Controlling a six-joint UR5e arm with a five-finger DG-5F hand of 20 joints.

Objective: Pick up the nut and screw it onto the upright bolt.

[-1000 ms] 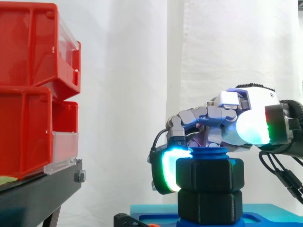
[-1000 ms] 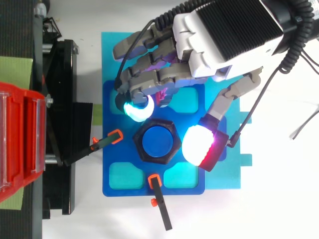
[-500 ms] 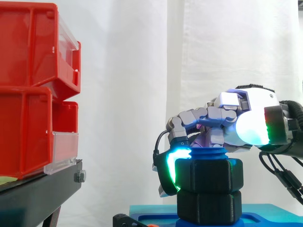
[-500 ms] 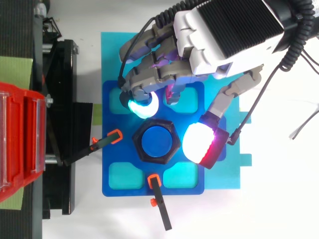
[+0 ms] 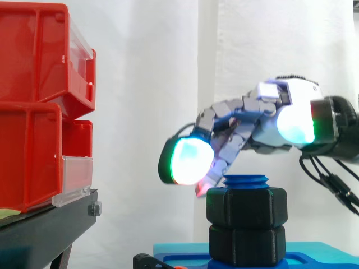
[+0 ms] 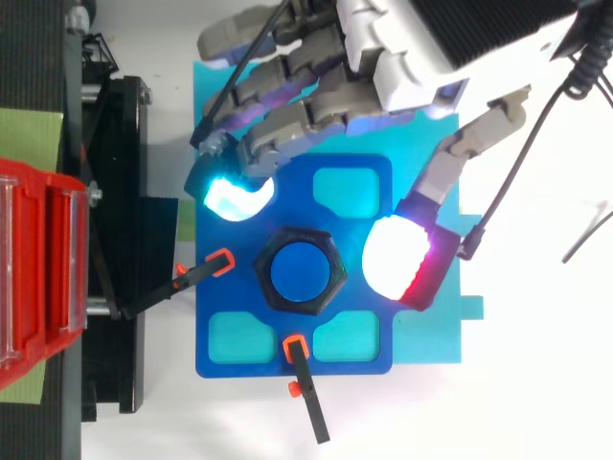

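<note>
Splayed hand [image 5: 268, 128] hovers above nut [image 5: 247, 207] — threaded on bolt [image 5: 245, 181].

Both views are bright and evenly lit, with no hard shadows. In the side view the white curtain [image 5: 140, 84] is pale, with only faint grey folds, and the red plastic bins [image 5: 33, 112] carry soft highlights on their clear front flaps. The matte black hexagonal nut [image 5: 247, 206] reads dark, with a dull sheen along its edges. The hand [image 5: 291, 120] has glowing fingertip pads [image 5: 189, 161] that burn out to white at their centres. From above, the white tabletop [image 6: 536, 383] is close to glare.
</note>
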